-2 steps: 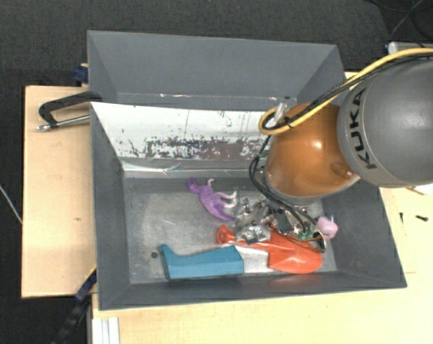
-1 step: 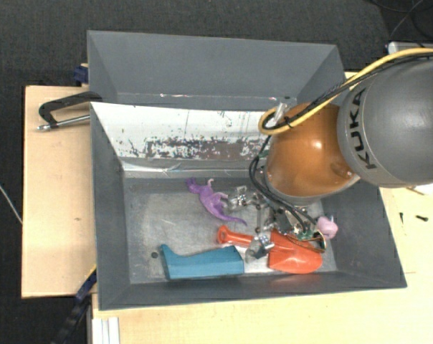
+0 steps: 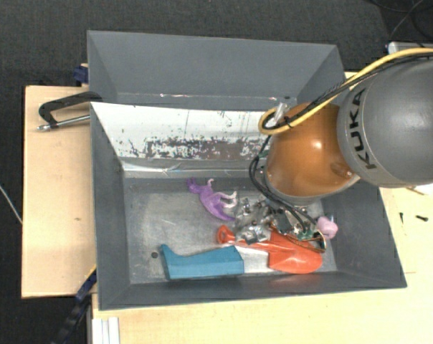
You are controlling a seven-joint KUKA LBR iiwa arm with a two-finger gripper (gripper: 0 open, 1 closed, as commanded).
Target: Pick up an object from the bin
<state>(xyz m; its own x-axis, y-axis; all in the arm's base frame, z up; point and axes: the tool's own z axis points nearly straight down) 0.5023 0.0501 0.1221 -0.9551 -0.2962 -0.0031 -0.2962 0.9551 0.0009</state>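
The gripper (image 3: 254, 224) hangs low over the orange-red toy (image 3: 295, 258), right of the purple figure (image 3: 213, 198), seemingly placed for grasping; whether it is wide or narrow, I cannot tell

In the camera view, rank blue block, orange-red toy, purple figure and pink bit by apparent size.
1. blue block and orange-red toy, about alike; toy partly covered.
2. purple figure.
3. pink bit.

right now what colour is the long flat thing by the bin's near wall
Blue. The long flat thing shows in the camera view.
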